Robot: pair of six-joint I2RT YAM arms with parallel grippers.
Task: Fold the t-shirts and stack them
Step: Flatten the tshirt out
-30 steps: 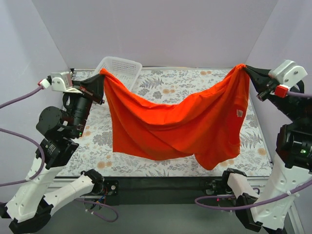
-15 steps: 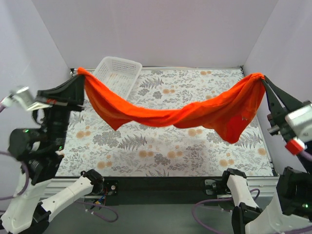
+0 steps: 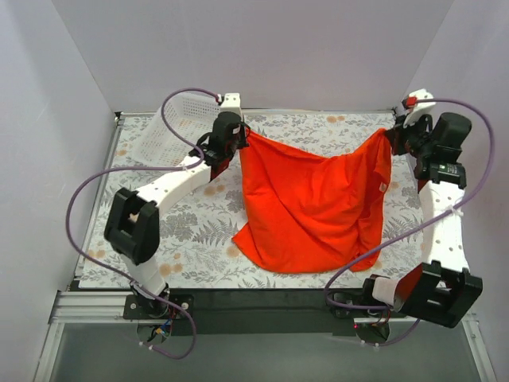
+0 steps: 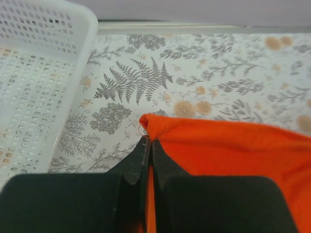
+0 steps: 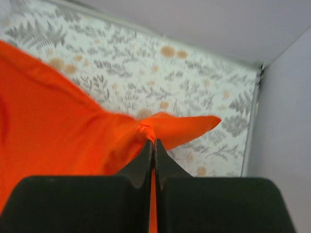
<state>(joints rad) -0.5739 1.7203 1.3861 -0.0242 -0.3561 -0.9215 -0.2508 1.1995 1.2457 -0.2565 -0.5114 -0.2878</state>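
Looked down along the right gripper [image 5: 151,141], its two black fingers [image 5: 138,170] pressed flat together with barely a seam between. Clamped a small puckered nub of the orange-red t-shirt [image 5: 53,111] right at the tips. Spread broadly leftward and downward from that pinch, filling the lower left in soft folds. Poked out to the right as a short pointed flap, seen against the floral table cover [image 5: 146,73]. Showed grey ferns and pale orange blossoms on that cover, bounded at the far side and on the right by plain lavender walls [image 5: 204,24]
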